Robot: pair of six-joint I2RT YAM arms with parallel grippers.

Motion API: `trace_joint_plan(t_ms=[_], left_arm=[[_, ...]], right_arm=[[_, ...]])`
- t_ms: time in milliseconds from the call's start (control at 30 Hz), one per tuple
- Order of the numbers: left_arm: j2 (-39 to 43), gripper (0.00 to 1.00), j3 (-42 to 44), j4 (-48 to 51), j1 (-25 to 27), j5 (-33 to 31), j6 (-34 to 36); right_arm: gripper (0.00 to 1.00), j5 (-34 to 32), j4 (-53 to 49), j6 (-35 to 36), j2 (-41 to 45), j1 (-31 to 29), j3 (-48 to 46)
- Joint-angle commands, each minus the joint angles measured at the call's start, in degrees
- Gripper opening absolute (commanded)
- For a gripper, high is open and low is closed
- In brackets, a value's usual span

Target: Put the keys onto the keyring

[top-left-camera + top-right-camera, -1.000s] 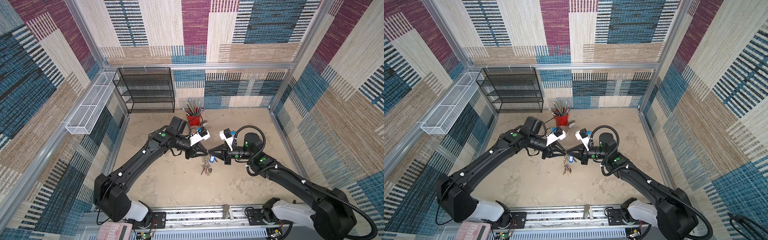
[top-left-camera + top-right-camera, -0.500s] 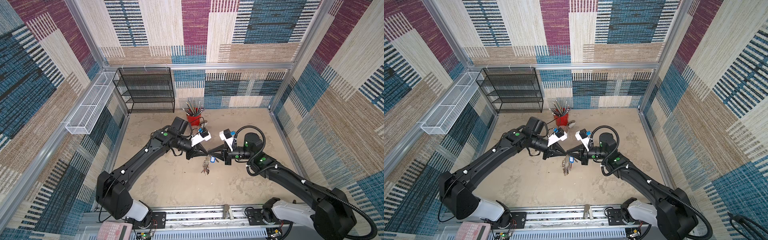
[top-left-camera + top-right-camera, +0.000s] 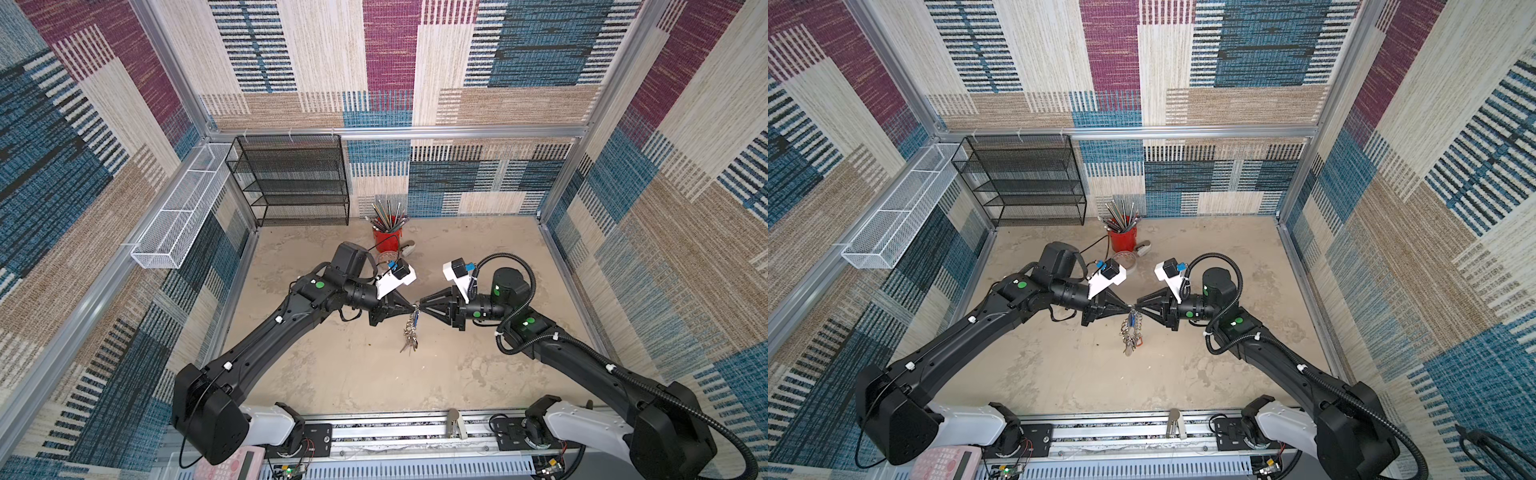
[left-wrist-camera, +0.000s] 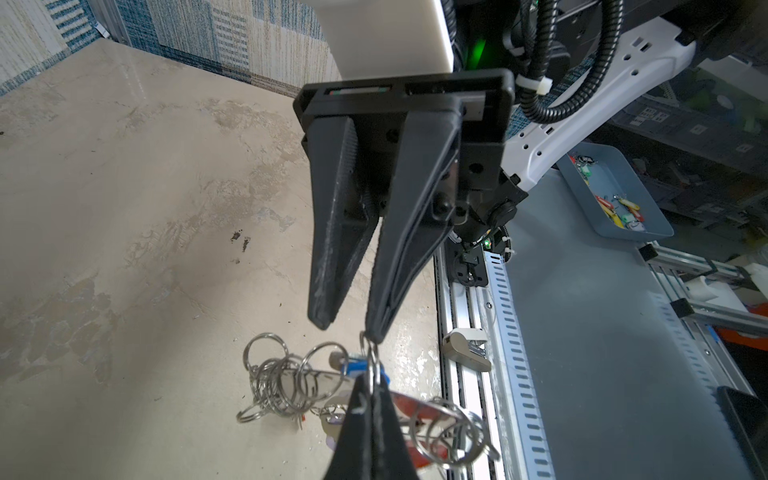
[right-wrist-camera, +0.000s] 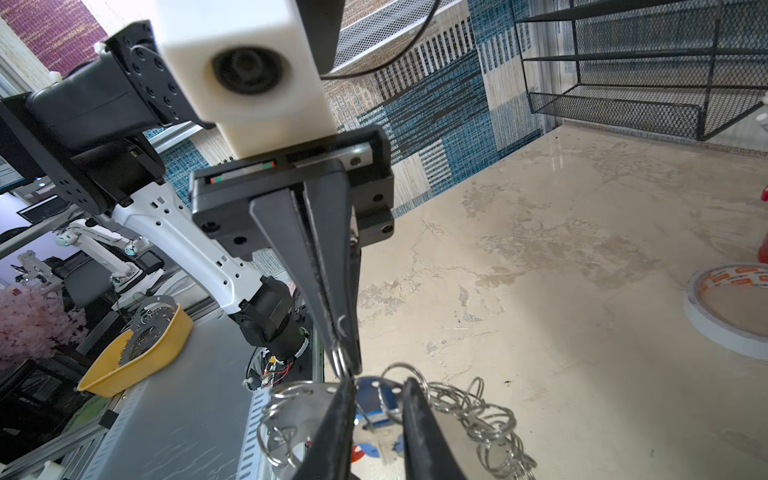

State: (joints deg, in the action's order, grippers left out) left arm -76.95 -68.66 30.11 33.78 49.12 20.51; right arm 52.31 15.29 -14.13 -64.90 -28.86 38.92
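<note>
Beige tabletop point(image 3: 353, 382), stained. Keyring point(image 3: 412, 326): frame centre in both top views, hanging from your left gripper point(image 3: 411, 308), which is clamped on one split ring; long axis runs toward the lower edge, keys point(image 3: 409, 343) lowest. Your right gripper point(image 3: 420, 310): tip-to-tip opposite, jaws slightly apart, equally near.

obstacles: hanging keyring point(image 3: 410, 332), red cup point(image 3: 387, 240), tape roll point(image 5: 706, 320) | front tabletop point(image 3: 374, 386): seemingly open

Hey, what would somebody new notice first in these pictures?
Mid-air over the beige table, the black left hand and right hand meet tip to tip. The left pinches a silver split ring of the gray crescent-shaped keyring, which dangles with tagged keys; the right's jaws stand slightly apart. Behind stands a red pot of pencils.
</note>
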Motion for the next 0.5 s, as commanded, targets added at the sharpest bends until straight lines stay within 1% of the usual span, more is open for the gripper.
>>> trace_joint_plan(t_ms=[0, 267, 467], left_arm=[[1.0, 0.0, 0.78, -5.19, 0.06, 0.69, -3.21], [2.13, 0.0, 2.52, -9.69, 0.06, 0.31, -6.13], [2.54, 0.0, 4.16, -14.29, 0.04, -0.14, -9.31]], right_arm=[[0.23, 1.71, 2.98, -0.98, -0.34, 0.03, -0.33], [0.13, 3.62, 4.42, -1.52, -1.27, 0.03, -0.58], [0.13, 4.02, 5.25, -1.93, -2.07, -0.45, -0.03]])
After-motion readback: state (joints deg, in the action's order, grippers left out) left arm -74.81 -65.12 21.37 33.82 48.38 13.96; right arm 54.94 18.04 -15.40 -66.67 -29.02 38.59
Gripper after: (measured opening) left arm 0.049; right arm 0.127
